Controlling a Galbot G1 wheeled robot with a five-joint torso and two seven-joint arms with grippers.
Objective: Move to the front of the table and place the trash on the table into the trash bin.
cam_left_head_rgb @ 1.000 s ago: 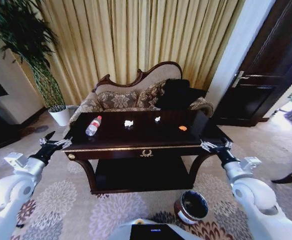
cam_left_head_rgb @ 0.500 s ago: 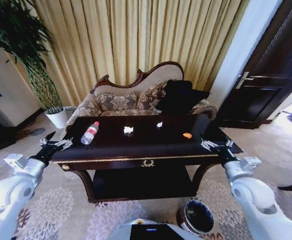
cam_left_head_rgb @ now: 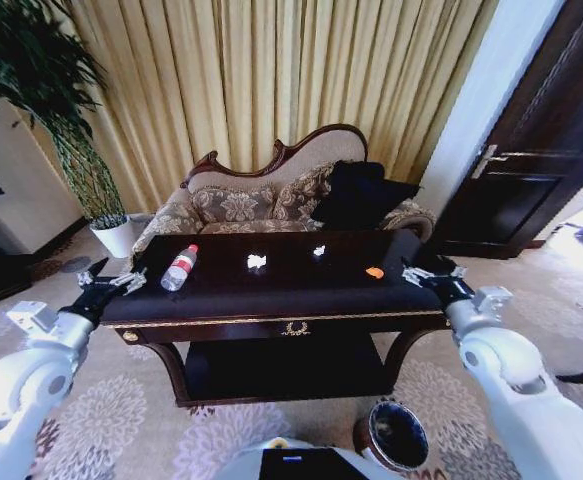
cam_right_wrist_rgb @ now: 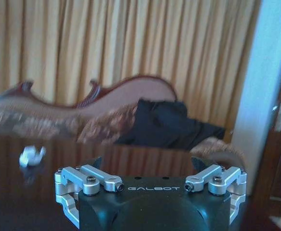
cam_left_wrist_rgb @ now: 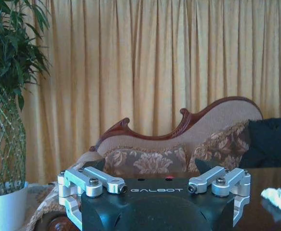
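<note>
I stand square before the tabletop [cam_left_head_rgb: 271, 300]. Left pincer [cam_left_head_rgb: 111, 287] and right pincer [cam_left_head_rgb: 429, 277] flank its ends, both spread, empty. Bottle [cam_left_head_rgb: 179, 268] lies nearest my left; paper scraps [cam_left_head_rgb: 257, 262] mid-surface. Advise a sideways grasp across the bottle's body. Trash bin [cam_left_head_rgb: 395, 436] sits on the floor, lower right; sofa [cam_left_head_rgb: 271, 195] behind, no obstruction.

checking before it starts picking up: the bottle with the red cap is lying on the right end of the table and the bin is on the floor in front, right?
Not quite. In the head view the bottle lies on the left end of the table, near the left gripper. The rest holds: it has a red cap, and the trash bin stands on the floor in front.
</note>
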